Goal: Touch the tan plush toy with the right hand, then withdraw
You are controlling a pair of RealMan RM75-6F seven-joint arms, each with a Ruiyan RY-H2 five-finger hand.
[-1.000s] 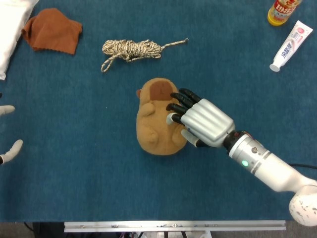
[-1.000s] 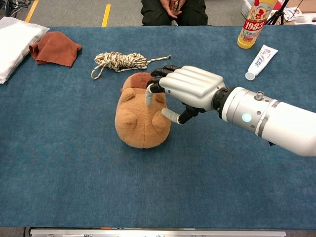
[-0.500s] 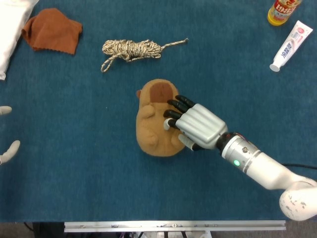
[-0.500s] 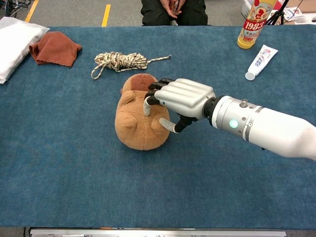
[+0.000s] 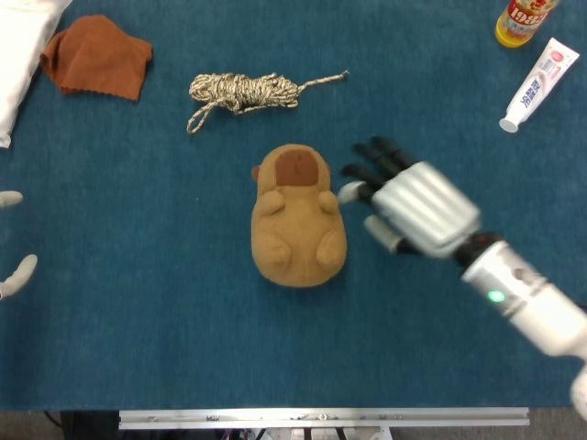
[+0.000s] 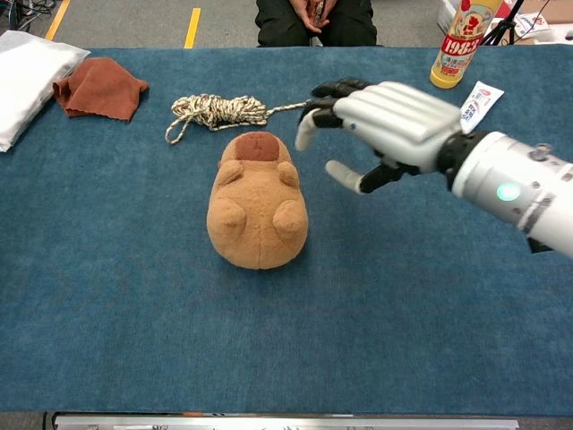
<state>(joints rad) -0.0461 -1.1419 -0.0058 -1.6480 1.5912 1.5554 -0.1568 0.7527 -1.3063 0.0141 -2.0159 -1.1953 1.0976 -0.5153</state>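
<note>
The right robot hand (image 5: pixel 417 203) is motion-blurred in the head view, so its finger outlines are soft; its arm runs off the right edge in both views. Of the left robot hand (image 5: pixel 14 252), only pale fingertips enter at the left edge of the head view; its state cannot be determined. The white cloth (image 6: pixel 27 81) is cut by the left edge. The yellow bottle (image 6: pixel 457 45) is cropped at the top edge. The seated person (image 6: pixel 315 20) shows only from lap level.
</note>
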